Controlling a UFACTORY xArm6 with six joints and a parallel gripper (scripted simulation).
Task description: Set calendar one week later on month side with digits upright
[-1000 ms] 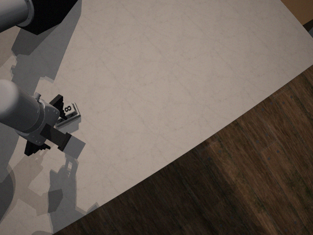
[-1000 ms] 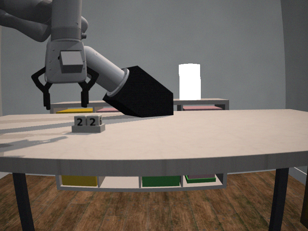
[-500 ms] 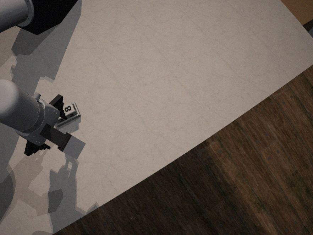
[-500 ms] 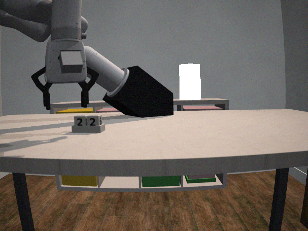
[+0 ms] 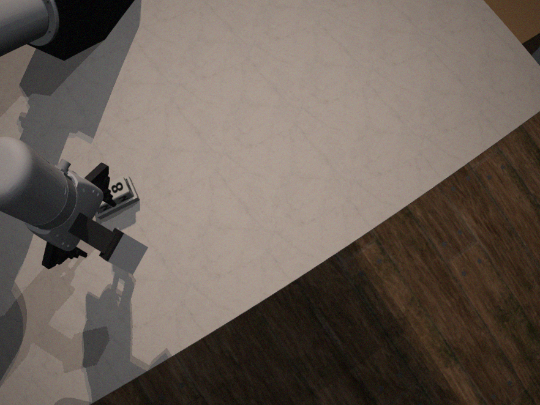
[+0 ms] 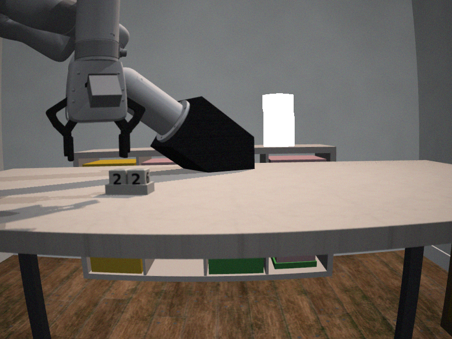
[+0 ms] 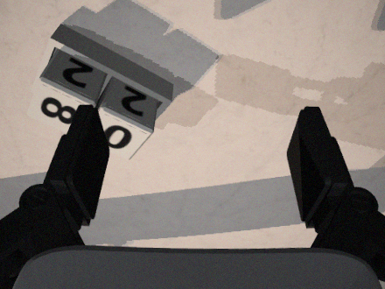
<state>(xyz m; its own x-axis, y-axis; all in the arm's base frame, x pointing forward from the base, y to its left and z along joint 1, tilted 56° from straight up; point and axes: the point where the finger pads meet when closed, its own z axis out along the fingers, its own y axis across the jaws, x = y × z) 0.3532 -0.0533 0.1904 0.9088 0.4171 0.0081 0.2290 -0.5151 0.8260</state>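
Exterior view: we see two cubes [image 6: 118,177] [image 6: 138,177], each showing a 2, side by side in the tray [image 6: 125,189] [image 7: 111,63] on the tabletop [image 6: 255,204], below our tool [image 5: 77,230] [image 6: 96,153] [image 7: 198,128], its fingers spread apart, holding nothing.

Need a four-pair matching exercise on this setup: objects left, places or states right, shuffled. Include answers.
1. Gripper
2. Tray
3. Cube with 8 on top
4. White cylinder

A. On the shelf unit behind the table
B. In the tray, the left-hand one of two in the wrist view
C. Fingers wide apart, holding nothing
D. Grey, flat on the table

Pairs: 1-C, 2-D, 3-B, 4-A
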